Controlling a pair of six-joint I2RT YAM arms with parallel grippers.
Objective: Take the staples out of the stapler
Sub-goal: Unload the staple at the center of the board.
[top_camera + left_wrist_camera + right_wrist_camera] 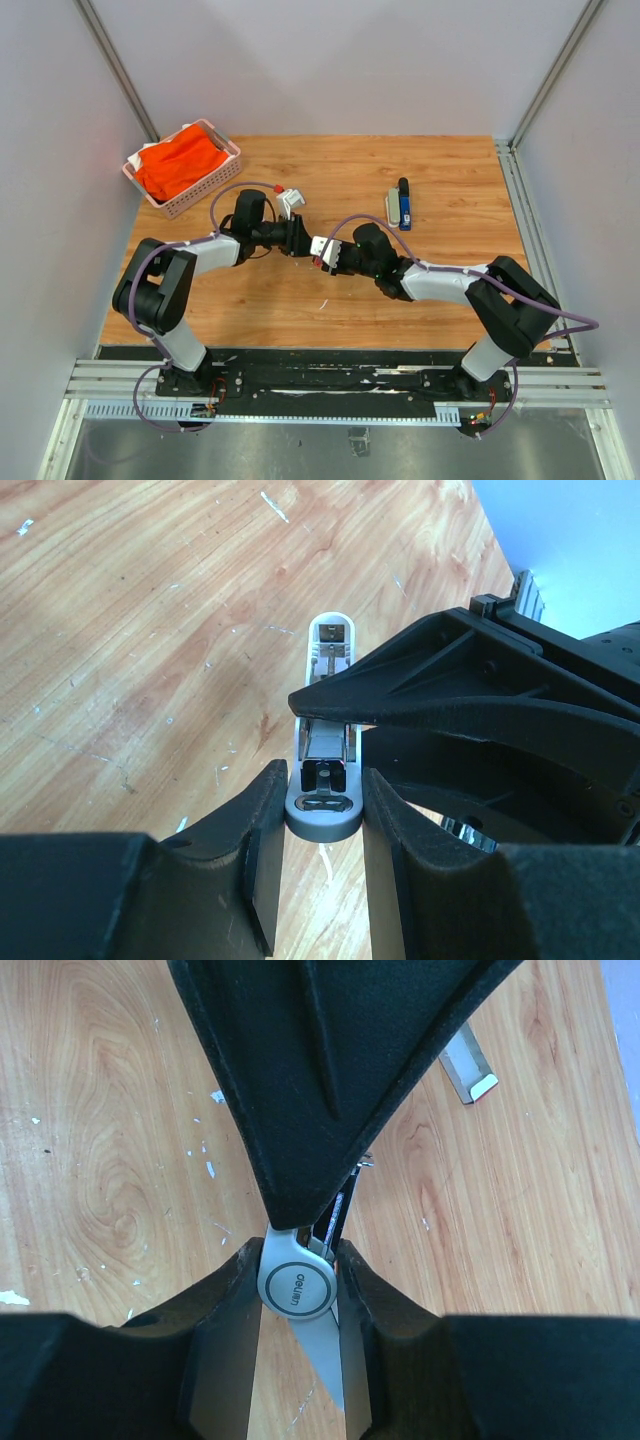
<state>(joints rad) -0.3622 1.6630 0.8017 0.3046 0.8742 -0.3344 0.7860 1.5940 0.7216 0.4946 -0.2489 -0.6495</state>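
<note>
the small grey-white stapler (322,248) hangs above the table (448,320), pinched from both ends: left gripper (322,792) clamps its round front end, right gripper (298,1263) its badged cap. it looks light, stiff, smooth and hinged, so take it by the flat sides.

"deli" on the grey stapler (297,1285).

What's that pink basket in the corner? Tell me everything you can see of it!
The pink basket looks like plastic, with walls made of a lattice of little holes. It sits upright on the table at the far-left corner, turned at an angle. A crumpled orange cloth fills it, with something white tucked behind.
</note>
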